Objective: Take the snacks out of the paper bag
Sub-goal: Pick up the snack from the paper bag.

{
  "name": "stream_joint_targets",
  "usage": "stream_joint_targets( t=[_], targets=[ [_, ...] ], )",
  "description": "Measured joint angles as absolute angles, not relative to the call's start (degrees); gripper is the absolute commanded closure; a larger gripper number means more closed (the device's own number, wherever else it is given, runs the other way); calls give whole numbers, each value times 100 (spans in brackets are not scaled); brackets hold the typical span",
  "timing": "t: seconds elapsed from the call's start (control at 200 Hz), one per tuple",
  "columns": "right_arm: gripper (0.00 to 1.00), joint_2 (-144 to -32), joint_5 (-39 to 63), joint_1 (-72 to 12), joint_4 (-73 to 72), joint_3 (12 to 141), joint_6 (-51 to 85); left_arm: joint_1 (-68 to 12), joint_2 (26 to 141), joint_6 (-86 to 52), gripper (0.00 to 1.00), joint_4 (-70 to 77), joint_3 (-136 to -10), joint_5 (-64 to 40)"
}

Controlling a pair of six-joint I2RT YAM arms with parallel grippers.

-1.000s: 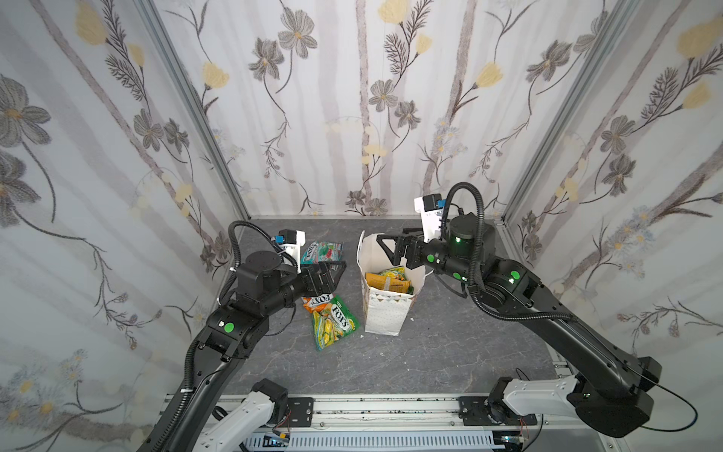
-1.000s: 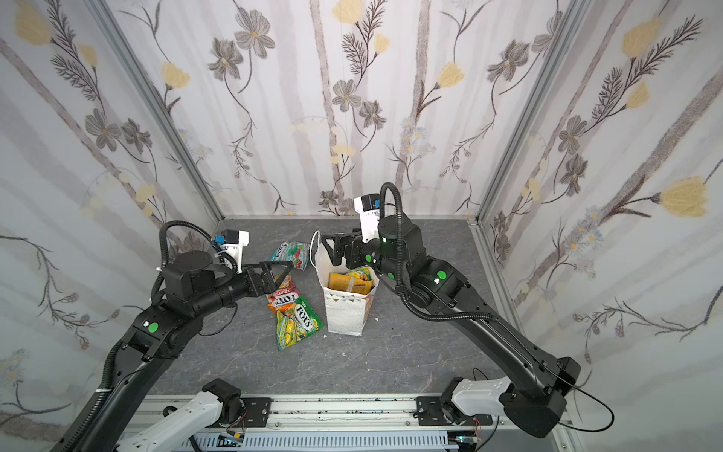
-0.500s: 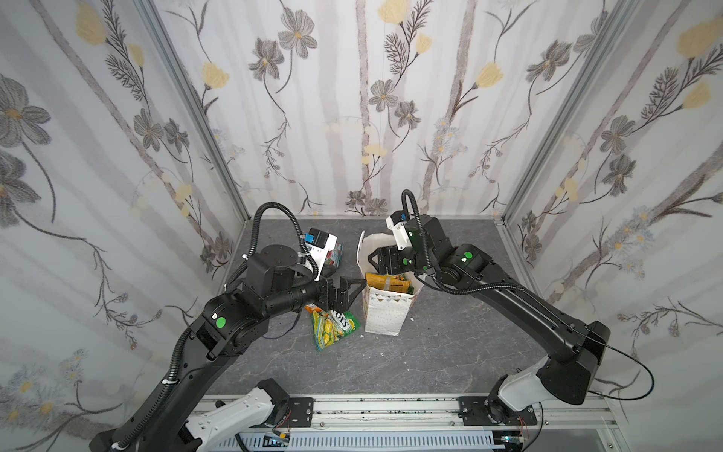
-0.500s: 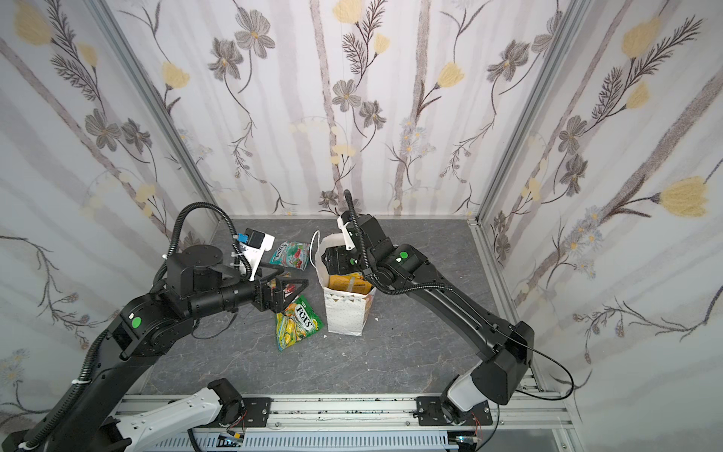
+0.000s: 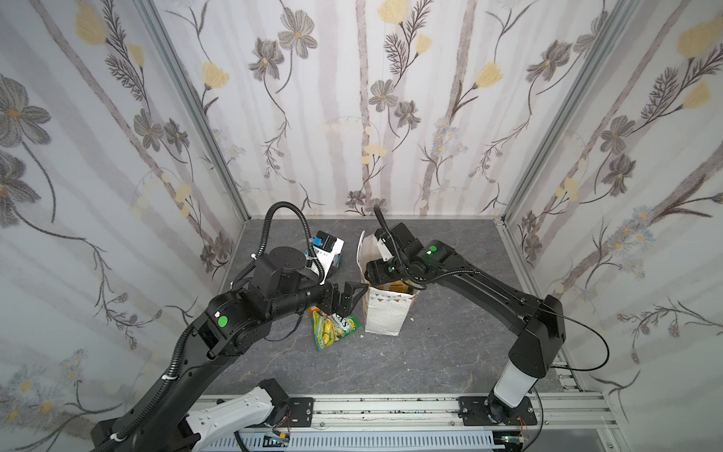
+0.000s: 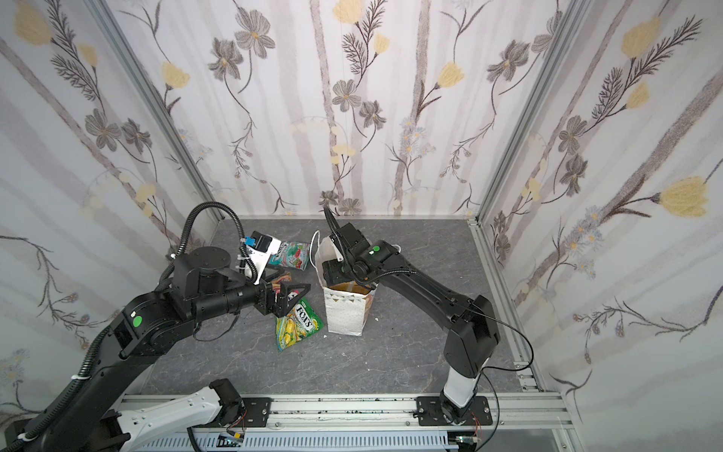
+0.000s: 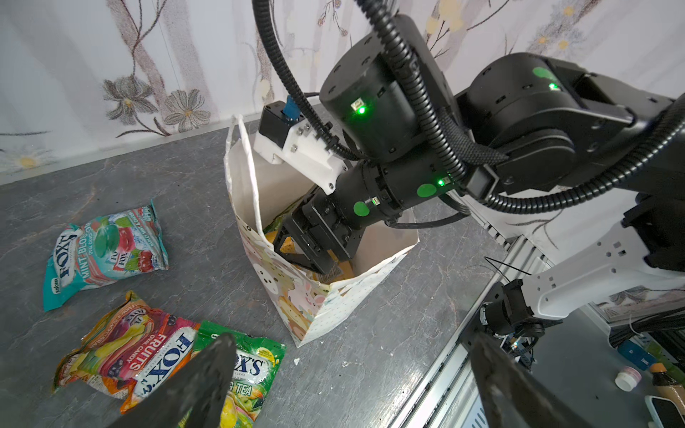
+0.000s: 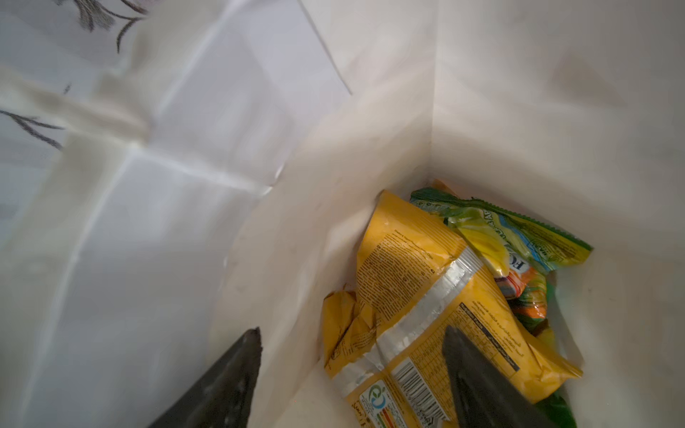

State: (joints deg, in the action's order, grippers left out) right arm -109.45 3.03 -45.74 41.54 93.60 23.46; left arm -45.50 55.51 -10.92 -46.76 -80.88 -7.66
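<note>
Right gripper spread inside creased paper bag | crinkly yellow packet at its tips | left gripper spread

High top views share the paper bag — wrist cameras close.

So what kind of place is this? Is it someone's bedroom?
Probably a robot testing booth, not a bedroom. A left robot arm and a right robot arm are mounted on a metal rail, and flowery wallpaper panels box in a grey tabletop holding a paper bag and candy packets.
</note>
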Motion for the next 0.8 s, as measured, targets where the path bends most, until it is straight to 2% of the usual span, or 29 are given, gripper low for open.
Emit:
stream_joint_targets(
  t=[0.799],
  targets=[
    [17, -11869, 102, -4606, 4007, 8842, 2196, -4569, 5575, -1070, 0, -4731, -8062, -607]
  ],
)
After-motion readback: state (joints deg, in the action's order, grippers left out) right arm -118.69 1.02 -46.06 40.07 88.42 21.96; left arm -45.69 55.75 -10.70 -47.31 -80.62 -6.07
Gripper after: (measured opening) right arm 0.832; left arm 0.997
